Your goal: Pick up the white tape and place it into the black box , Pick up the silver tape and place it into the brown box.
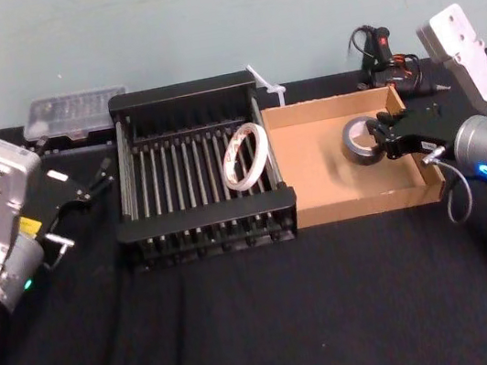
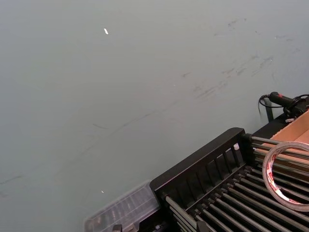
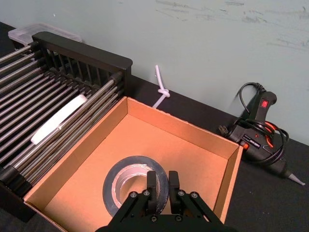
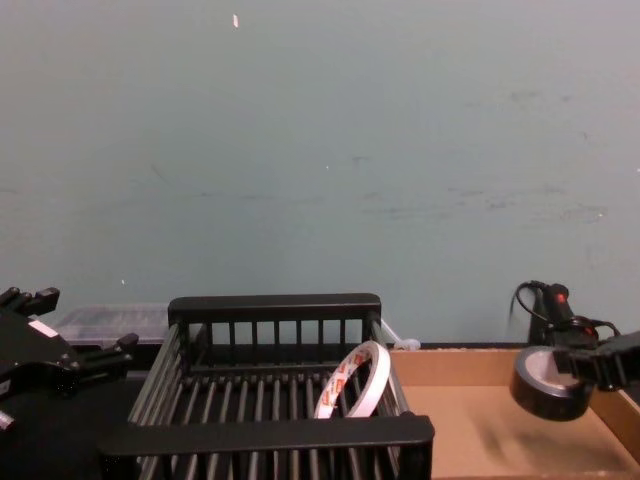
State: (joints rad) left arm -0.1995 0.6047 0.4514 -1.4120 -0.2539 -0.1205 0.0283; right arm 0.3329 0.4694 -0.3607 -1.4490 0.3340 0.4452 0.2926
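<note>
The white tape (image 1: 247, 156) leans on its edge inside the black box (image 1: 203, 218), against its right side; the chest view shows the same ring (image 4: 352, 382) with its red markings. My right gripper (image 1: 382, 134) is shut on the wall of the silver tape (image 1: 360, 139), one finger inside the core and one outside. In the chest view that roll (image 4: 547, 385) hangs slightly above the floor of the brown box (image 1: 339, 200). In the right wrist view the fingertips (image 3: 152, 189) pinch the roll's rim (image 3: 126, 180). My left gripper (image 1: 88, 184) stands open, left of the black box.
A clear plastic case (image 1: 75, 112) lies behind the black box at the back left. A black and red glue gun (image 1: 379, 52) with its cord lies behind the brown box. A white strip (image 1: 267, 86) sticks up between the two boxes. Black cloth covers the table.
</note>
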